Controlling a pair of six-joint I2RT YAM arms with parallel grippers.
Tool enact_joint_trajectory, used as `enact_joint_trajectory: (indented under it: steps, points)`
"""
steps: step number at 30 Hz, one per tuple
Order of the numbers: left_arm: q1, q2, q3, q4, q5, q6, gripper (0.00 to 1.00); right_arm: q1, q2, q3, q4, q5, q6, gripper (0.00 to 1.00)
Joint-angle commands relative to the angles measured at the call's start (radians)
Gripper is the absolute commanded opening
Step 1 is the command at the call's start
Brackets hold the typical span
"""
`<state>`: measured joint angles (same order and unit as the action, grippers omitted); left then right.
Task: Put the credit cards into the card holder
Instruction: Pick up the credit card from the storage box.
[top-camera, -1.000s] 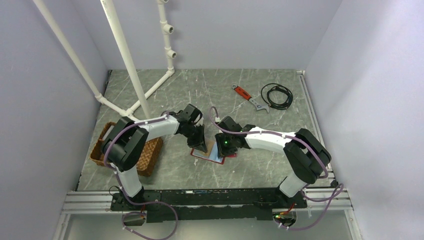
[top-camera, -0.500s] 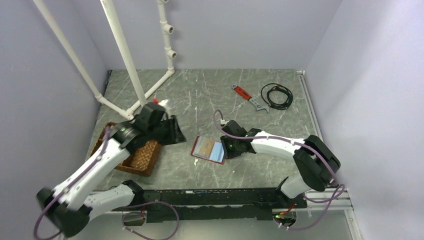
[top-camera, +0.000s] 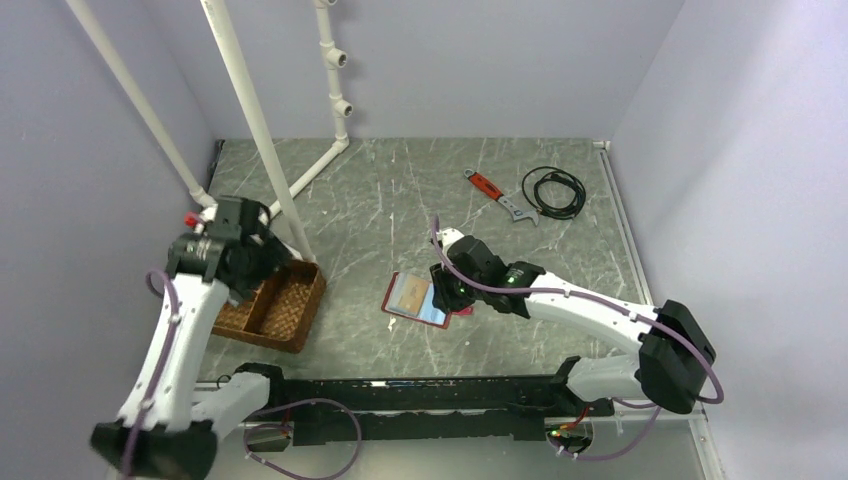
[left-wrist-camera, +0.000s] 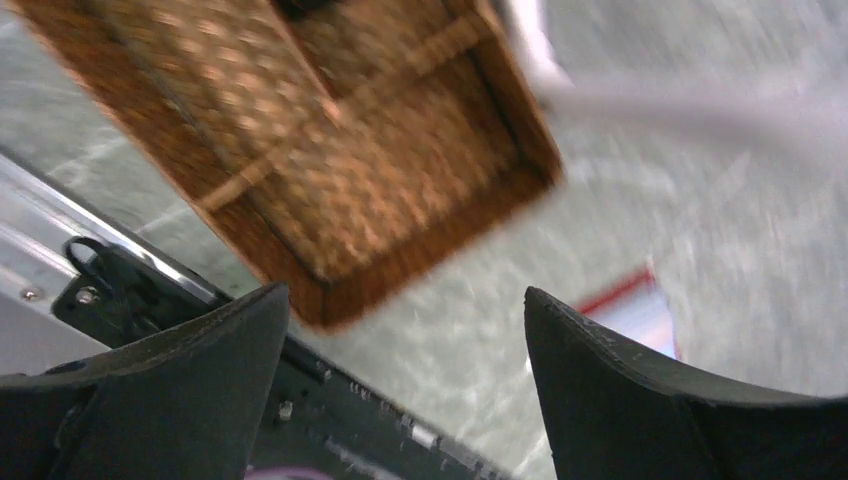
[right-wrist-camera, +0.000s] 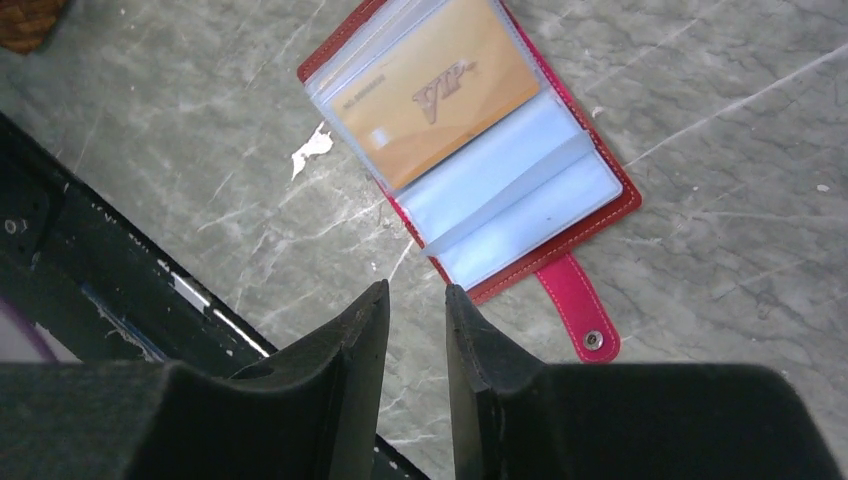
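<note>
**Card holder (top-camera: 417, 300) lies open mid-table, both grippers empty**

The grey marbled table (top-camera: 400, 190) carries everything. The left arm rises tall from its near-left base, its elbow high and its wrist bent down over the left part of the brown wicker tray (top-camera: 300, 305). The left gripper (left-wrist-camera: 402, 300) has its fingers spread wide with nothing between them.

The right arm reaches low and long from the near-right base toward the middle. The right gripper (right-wrist-camera: 415, 290) points down at the holder's right edge, with only a narrow gap between its fingers and nothing gripped. The tips do not touch the table.

The red holder lies flat, right of the tray. A gold card (right-wrist-camera: 435, 105) sits in one clear sleeve, with pale blue sleeves beside it and the snap strap (right-wrist-camera: 575, 305) lying out flat. A red-handled wrench (top-camera: 495, 193) and a coiled black cable (top-camera: 553, 190) lie far right.
</note>
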<state>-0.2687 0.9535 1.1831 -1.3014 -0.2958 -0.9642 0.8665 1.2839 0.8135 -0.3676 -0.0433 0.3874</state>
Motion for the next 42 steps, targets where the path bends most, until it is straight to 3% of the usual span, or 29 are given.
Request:
enact_joint_trajectory:
  steps: [1, 3, 6, 10, 15, 22, 32, 37, 42]
  points:
    - [0.374, 0.118, -0.039, 0.139, 0.030, 0.249, 0.95, 0.015, -0.058, -0.026, 0.044, 0.010, -0.028, 0.31]
    - [0.466, 0.157, -0.034, 0.226, 0.029, 0.355, 0.99, 0.017, -0.078, -0.043, 0.053, 0.003, -0.030, 0.32]
    - [0.481, 0.221, -0.040, 0.350, -0.087, 0.537, 0.99, 0.023, -0.094, -0.055, 0.063, 0.001, -0.033, 0.32]
    - [0.480, 0.302, -0.123, 0.562, 0.071, 0.926, 0.85, 0.047, -0.118, -0.065, 0.068, 0.023, -0.038, 0.33]
    - [0.479, 0.439, -0.123, 0.573, 0.155, 1.108, 0.79, 0.080, -0.134, -0.072, 0.069, 0.064, -0.041, 0.34]
    - [0.479, 0.566, -0.164, 0.630, 0.111, 1.115, 0.77, 0.092, -0.132, -0.072, 0.067, 0.086, -0.041, 0.35]
    - [0.456, 0.810, -0.103, 0.618, -0.211, 0.972, 0.76, 0.094, -0.115, -0.070, 0.066, 0.094, -0.039, 0.36]
    - [0.456, 0.877, -0.061, 0.599, -0.230, 0.919, 0.54, 0.095, -0.113, -0.070, 0.065, 0.102, -0.039, 0.36]
    - [0.456, 0.805, -0.074, 0.614, -0.168, 0.917, 0.27, 0.095, -0.113, -0.069, 0.065, 0.112, -0.039, 0.37]
